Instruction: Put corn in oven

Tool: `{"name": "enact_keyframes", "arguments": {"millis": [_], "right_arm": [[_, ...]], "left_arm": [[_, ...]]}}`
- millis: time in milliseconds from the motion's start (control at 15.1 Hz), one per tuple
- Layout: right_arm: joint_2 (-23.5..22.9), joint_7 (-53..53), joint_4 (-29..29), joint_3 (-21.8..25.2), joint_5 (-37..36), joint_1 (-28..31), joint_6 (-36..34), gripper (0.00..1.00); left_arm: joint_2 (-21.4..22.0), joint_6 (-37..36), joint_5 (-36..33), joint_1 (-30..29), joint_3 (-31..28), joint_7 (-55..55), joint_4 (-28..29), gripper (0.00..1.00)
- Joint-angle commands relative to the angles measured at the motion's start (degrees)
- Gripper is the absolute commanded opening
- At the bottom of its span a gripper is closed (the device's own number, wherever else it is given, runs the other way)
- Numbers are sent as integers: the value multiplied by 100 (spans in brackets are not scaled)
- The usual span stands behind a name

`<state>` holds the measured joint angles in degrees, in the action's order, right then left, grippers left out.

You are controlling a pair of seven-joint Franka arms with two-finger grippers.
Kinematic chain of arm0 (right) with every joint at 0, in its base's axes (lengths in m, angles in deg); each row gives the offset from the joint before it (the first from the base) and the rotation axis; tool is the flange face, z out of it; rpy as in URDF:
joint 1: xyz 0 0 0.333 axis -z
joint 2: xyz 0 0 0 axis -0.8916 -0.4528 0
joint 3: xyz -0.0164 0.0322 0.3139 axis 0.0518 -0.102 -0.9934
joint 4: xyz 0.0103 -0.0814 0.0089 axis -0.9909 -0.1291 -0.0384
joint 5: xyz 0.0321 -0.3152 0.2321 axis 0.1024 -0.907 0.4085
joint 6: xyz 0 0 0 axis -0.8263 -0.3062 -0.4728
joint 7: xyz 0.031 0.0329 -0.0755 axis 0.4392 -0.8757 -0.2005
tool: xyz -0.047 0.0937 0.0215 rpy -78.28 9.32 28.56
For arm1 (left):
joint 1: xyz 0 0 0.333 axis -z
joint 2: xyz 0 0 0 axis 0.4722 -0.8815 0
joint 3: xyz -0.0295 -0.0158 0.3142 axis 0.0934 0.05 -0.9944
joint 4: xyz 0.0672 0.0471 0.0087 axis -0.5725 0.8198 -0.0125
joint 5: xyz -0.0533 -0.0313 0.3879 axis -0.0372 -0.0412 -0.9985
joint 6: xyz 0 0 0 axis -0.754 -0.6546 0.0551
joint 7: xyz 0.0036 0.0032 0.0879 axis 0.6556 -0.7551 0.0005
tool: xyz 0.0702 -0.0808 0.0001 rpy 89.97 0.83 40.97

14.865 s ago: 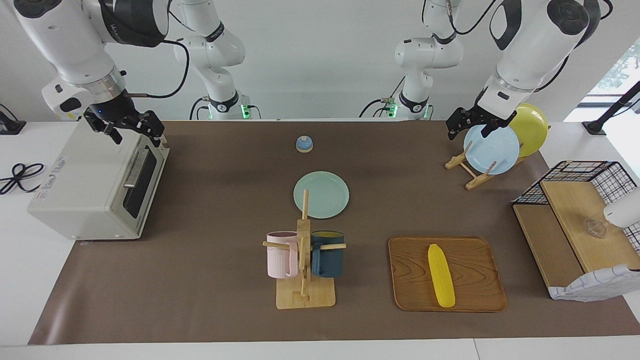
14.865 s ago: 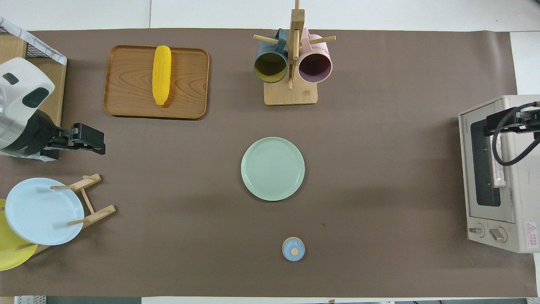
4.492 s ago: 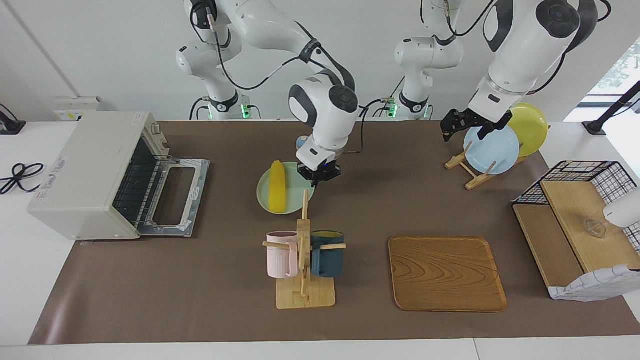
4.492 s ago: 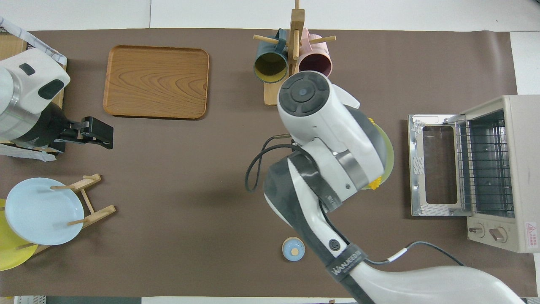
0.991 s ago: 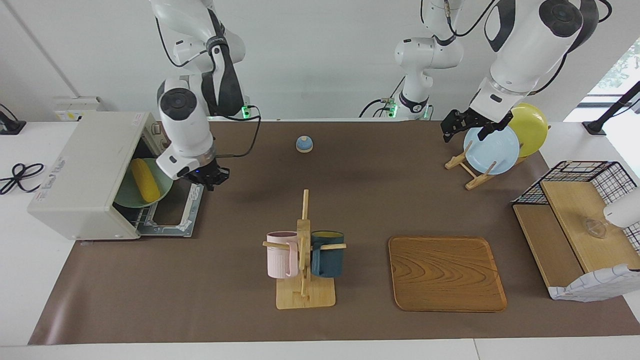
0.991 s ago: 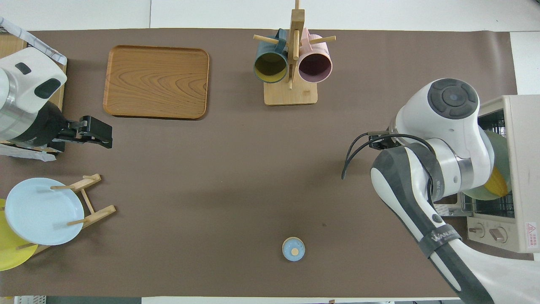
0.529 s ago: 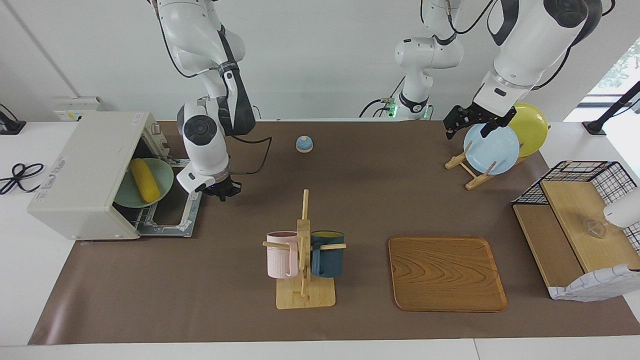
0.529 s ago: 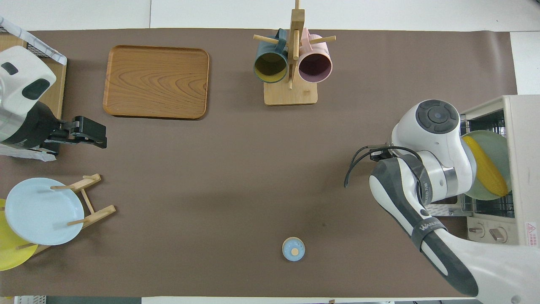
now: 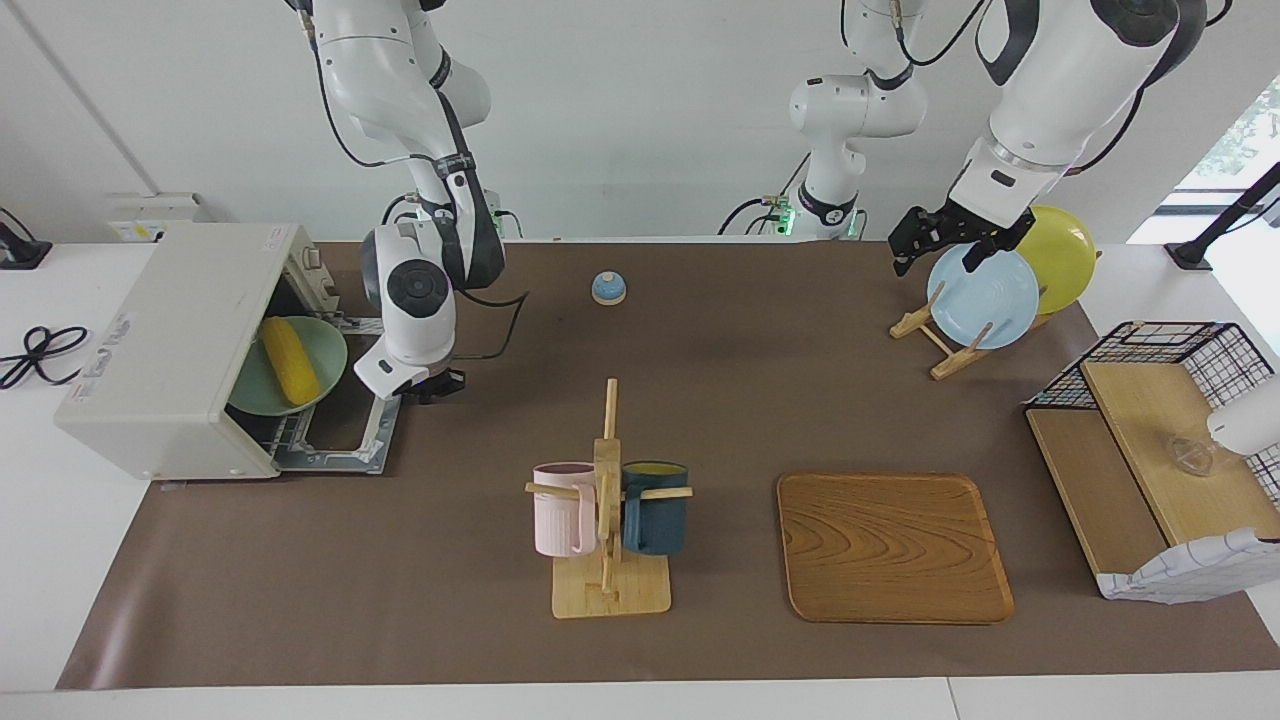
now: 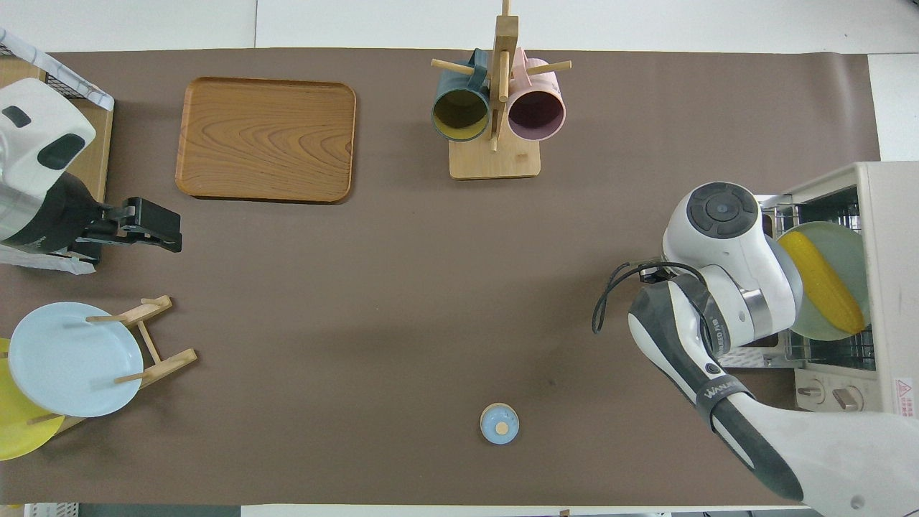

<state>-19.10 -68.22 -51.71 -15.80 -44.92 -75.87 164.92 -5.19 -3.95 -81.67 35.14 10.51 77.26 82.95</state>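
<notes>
The corn lies on a pale green plate that rests on the rack inside the oven, the plate's rim sticking out of the opening. The oven door is folded down flat. In the overhead view the corn and the plate show in the oven mouth. My right gripper is empty and hangs over the edge of the open door, apart from the plate; my arm hides it in the overhead view. My left gripper is open and waits above the plate rack.
A mug tree with a pink and a dark blue mug stands mid-table. An empty wooden tray lies beside it. A small blue bell sits near the robots. A rack holds a blue plate and a yellow plate. A wire shelf stands at the left arm's end.
Over the last second my right gripper has closed and moved a little toward the oven. The plate with the corn stays in the oven.
</notes>
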Motion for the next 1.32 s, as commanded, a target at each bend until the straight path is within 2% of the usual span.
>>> {"name": "enact_keyframes", "arguments": {"millis": [0,264,462,661,925,1255], "right_arm": [[-91,-169,-76,-22,-476,84,136,0],[-91,-143,-77,-22,-917,154,22,0],[-83,-134,28,-30,-1136,102,-311,0],[-162,-3,747,-48,-1146,41,-1329,0],[355,1103,977,-22,-1128,233,-1770,0],[953,2035,1075,-22,-1049,909,-2211,0]], "left_arm": [[95,26,99,-81,23,31,81,100],[95,26,99,-81,23,31,81,100],[86,26,99,-81,23,22,81,100],[95,18,99,-81,23,31,81,100],[95,26,99,-81,23,31,81,100],[95,26,99,-81,23,31,81,100]]}}
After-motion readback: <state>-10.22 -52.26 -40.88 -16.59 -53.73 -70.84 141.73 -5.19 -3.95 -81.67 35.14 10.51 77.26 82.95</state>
